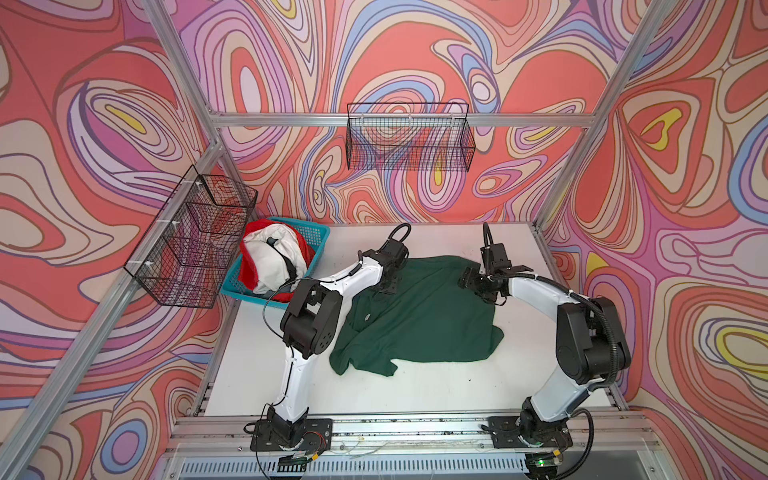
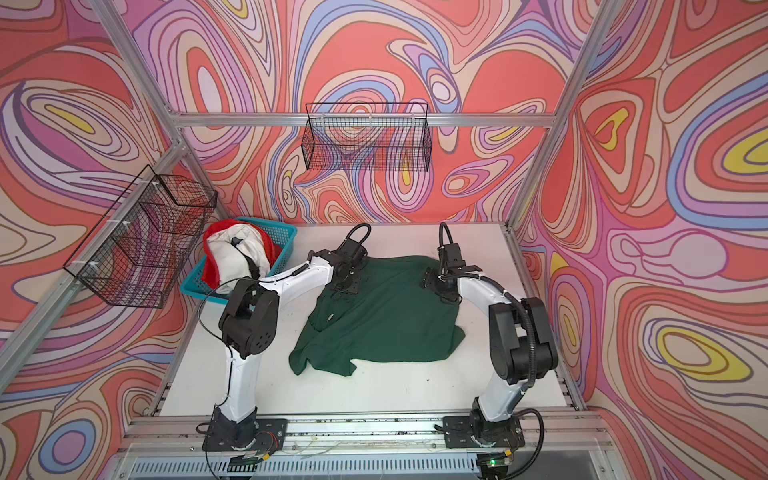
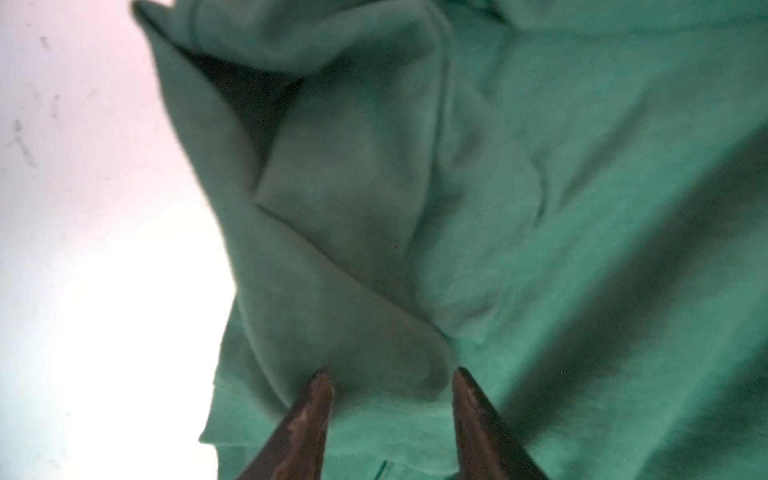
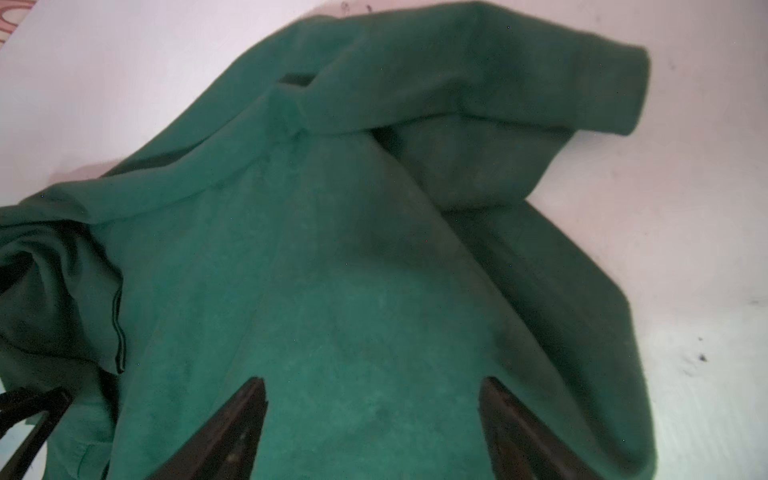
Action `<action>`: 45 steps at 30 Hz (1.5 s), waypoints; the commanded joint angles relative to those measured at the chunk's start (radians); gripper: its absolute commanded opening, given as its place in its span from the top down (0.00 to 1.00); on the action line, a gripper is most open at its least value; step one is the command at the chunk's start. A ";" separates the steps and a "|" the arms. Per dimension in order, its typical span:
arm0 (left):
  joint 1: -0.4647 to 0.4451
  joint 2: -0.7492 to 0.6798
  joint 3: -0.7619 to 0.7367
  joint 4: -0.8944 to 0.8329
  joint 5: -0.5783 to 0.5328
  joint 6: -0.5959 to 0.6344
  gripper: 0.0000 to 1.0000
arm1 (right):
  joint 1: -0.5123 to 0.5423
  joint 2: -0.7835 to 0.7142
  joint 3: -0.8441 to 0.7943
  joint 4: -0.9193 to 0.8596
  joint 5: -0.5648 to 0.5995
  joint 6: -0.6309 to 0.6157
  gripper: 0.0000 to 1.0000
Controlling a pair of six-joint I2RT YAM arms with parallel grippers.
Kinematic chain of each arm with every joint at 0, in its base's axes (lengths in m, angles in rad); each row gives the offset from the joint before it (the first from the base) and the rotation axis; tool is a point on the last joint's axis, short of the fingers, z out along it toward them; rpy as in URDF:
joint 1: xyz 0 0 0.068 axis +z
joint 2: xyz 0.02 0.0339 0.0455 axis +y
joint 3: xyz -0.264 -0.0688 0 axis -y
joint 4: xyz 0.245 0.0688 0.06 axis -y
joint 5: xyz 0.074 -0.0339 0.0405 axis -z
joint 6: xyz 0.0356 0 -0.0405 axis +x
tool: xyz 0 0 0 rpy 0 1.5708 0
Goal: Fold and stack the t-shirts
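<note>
The left gripper (image 3: 390,376) has its jaws partway apart, tips down on the green shirt (image 3: 582,208), with a raised fold of cloth filling the gap between them. No firm pinch on that fold shows. The right gripper (image 4: 374,382) has its jaws wide apart and holds nothing. Its fingertips (image 4: 253,395) are low over a flat stretch of the same shirt (image 4: 332,249), and I cannot tell whether they touch it.

In both top views the two grippers sit at the far edge of the shirt, the left one (image 1: 388,286) at its far left corner and the right one (image 1: 482,289) at its far right corner. The arms' own bulk hides the fingertips there, so only the wrist views show the gaps.

The shirt (image 1: 419,328) lies spread and rumpled in the middle of the white table (image 1: 436,386), its small white neck tag (image 1: 368,318) facing up. The right wrist view shows a sleeve (image 4: 602,83) folded back over the cloth.

Only the top views show the blue basket (image 1: 316,237) at the far left corner of the table. It holds a bundle of white (image 1: 266,257) and red (image 1: 249,270) clothes.
</note>
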 commanded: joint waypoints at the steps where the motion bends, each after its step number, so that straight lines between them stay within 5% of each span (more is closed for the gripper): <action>1: 0.022 0.025 -0.005 -0.056 -0.022 0.020 0.60 | 0.010 0.032 -0.013 -0.010 0.054 0.007 0.16; 4: 0.027 0.018 -0.025 -0.032 -0.020 0.030 0.71 | 0.015 0.032 -0.017 -0.011 0.082 0.004 0.16; 17: 0.028 0.032 -0.011 -0.038 0.021 0.051 0.75 | 0.024 0.032 -0.038 -0.016 0.071 -0.004 0.16; 26: 0.007 -0.123 -0.139 0.041 0.083 0.009 0.60 | 0.044 0.084 -0.027 -0.021 0.053 -0.018 0.16; 37: -0.012 -0.017 -0.092 0.030 0.121 0.007 0.55 | 0.045 0.088 -0.036 -0.018 0.057 -0.024 0.15; 45: -0.010 0.011 -0.058 0.006 0.045 0.027 0.80 | 0.045 0.095 -0.047 -0.015 0.060 -0.028 0.15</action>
